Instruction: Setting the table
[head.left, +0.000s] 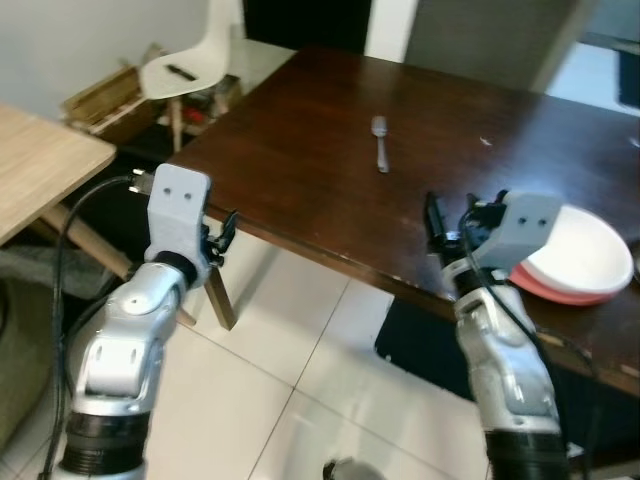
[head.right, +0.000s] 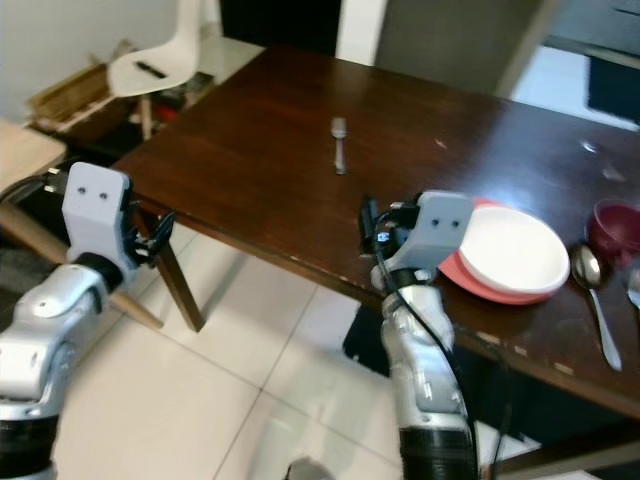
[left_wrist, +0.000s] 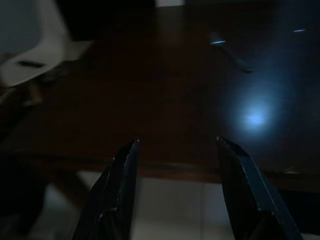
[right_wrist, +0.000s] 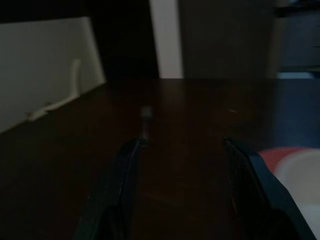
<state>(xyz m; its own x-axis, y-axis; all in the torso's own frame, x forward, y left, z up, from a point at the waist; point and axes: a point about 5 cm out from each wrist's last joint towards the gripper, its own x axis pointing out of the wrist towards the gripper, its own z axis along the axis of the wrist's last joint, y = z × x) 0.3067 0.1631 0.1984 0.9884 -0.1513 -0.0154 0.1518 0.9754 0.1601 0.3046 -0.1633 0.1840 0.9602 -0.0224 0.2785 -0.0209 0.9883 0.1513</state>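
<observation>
The fork lies in the upper middle of the frame on the dark worktop, long axis running away from the robot. The right tool — fingers wide, empty — is nearer than the left tool, also wide.

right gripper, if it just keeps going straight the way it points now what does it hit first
Probably the fork. The right gripper is open, low over the dark table, and the fork lies ahead near its line, slightly toward one finger. Depth is unclear, so it might pass just beside it.
</observation>
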